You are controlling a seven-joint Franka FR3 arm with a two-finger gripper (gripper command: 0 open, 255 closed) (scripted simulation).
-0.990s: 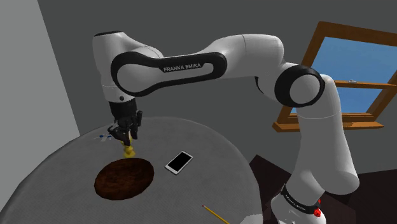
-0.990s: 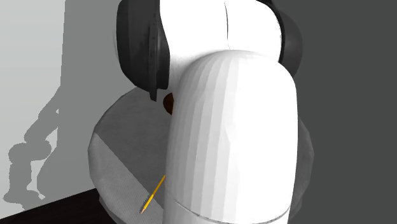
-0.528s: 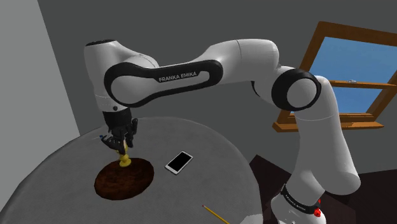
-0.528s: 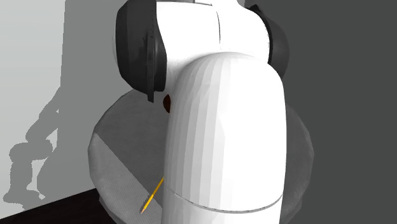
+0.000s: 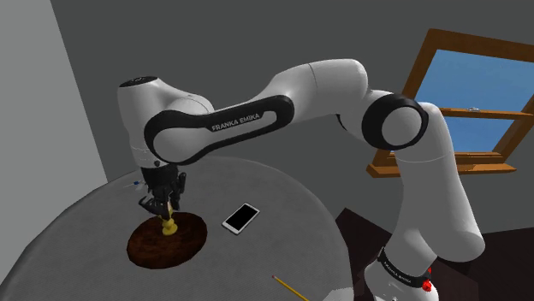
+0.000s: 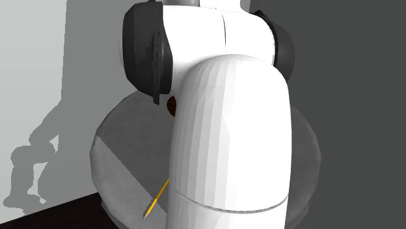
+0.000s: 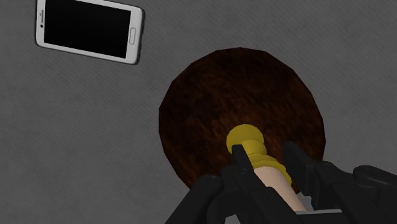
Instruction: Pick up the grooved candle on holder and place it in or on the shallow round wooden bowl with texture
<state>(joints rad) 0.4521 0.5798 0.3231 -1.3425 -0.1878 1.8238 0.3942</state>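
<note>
My black gripper is shut on the grooved candle, which hangs upright with its yellow holder pointing down. It is over the far part of the shallow dark brown wooden bowl. The holder sits at or just above the bowl's surface; I cannot tell if they touch. In the wrist view the two fingers clasp the pale candle between them, gripper, and the yellow holder stands out over the bowl. A sliver of the bowl peeks from behind the arm in the second exterior view.
The round grey table also holds a white phone to the shoulder view's right of the bowl, seen too in the wrist view as phone. A yellow pencil lies near the table's front edge. A small blue thing lies behind the gripper.
The gripper has carried the candle from beyond the bowl's far rim toward the shoulder camera and downward, so it now stands low over the bowl. The grip stays shut.
</note>
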